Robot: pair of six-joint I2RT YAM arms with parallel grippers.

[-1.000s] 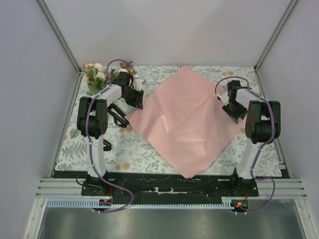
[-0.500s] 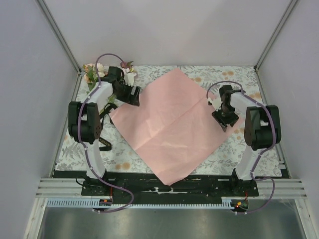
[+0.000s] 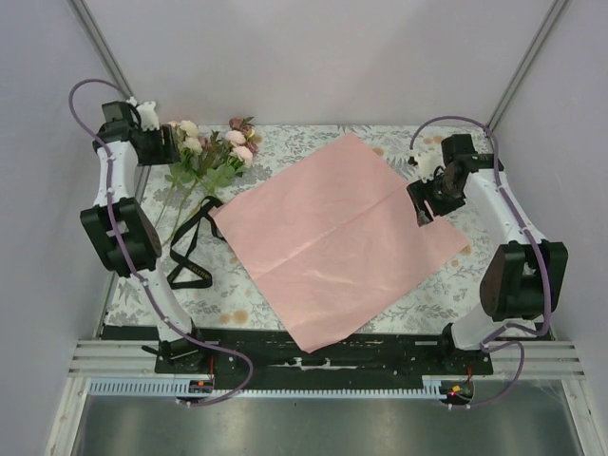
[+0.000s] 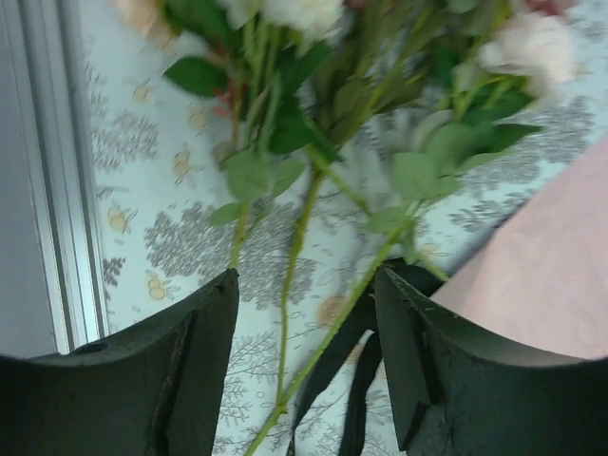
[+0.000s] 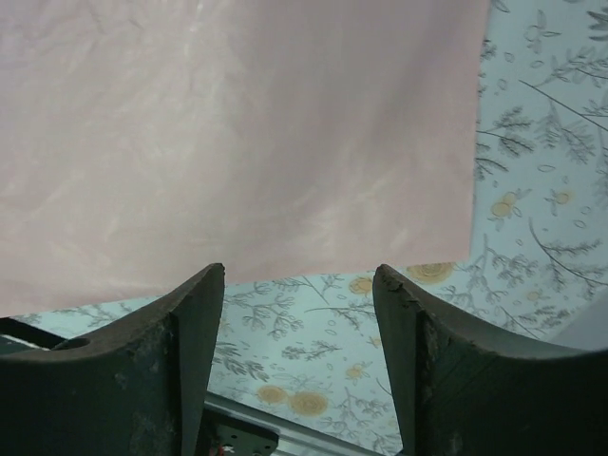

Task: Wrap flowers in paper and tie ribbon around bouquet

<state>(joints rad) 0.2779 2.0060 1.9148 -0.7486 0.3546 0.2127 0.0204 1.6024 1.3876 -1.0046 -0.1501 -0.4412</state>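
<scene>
The paper (image 3: 332,242) lies flat, pink face up, as a diamond in the middle of the table. The flowers (image 3: 204,152) lie at the back left, blooms toward the rear, with the thin green stems (image 4: 294,275) running toward the black ribbon (image 3: 190,249), which lies in loose loops. My left gripper (image 3: 157,144) hovers open above the flowers. In the left wrist view the stems and ribbon (image 4: 356,380) show on the cloth between its spread fingers (image 4: 204,361). My right gripper (image 3: 425,201) hangs open over the paper's right corner; its own view shows the paper (image 5: 237,133) edge beyond empty jaws.
A grey-and-orange floral tablecloth (image 3: 437,285) covers the table. A metal rail (image 4: 47,190) runs along the left edge, close to my left gripper. White walls and slanted frame posts (image 3: 518,66) enclose the back and sides.
The left arm swung from the paper's left corner to the back left over the flowers. The right arm lifted off the right corner. Both grippers opened, and the paper now lies flat.
</scene>
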